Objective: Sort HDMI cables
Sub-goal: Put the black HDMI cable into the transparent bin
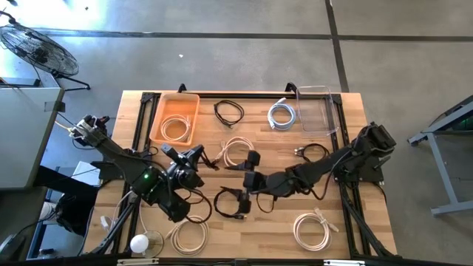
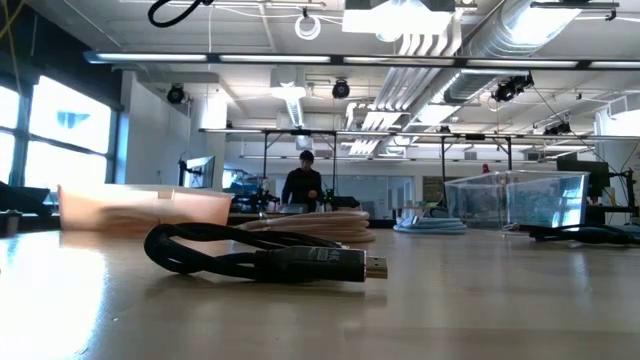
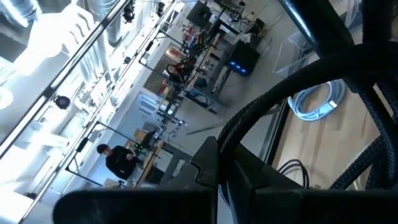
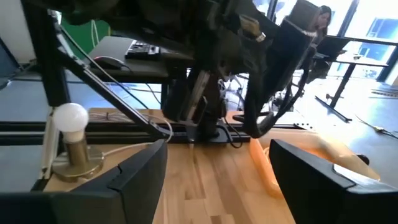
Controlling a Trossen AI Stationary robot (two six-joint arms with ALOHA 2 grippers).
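My left gripper (image 1: 192,157) is raised above the table's left middle, shut on a thin black HDMI cable (image 3: 267,112). My right gripper (image 1: 251,170) hovers open near the table's centre, beside a coiled black cable (image 1: 233,203) that lies flat with its plug (image 2: 375,267) on the wood. A cream cable (image 1: 175,127) lies in the orange bin (image 1: 157,118). More cream coils (image 1: 236,151) (image 1: 314,229) (image 1: 188,236), black ones (image 1: 229,112) (image 1: 314,151) and a silvery-white one (image 1: 281,114) rest on the table. My left gripper holds the black cable by a loop of its coil (image 3: 249,134), which arcs out from between the fingers. In the right wrist view the loop (image 4: 258,121) hangs below the gripper, above the wood. The gripper's own body hides the exact place of contact.
A clear plastic bin (image 1: 329,118) stands at the far right of the table, the orange bin at the far left. A small lamp with a white bulb (image 1: 140,242) sits at the near left corner. Another black cable (image 1: 196,199) lies under the left arm. A person stands in the room beyond.
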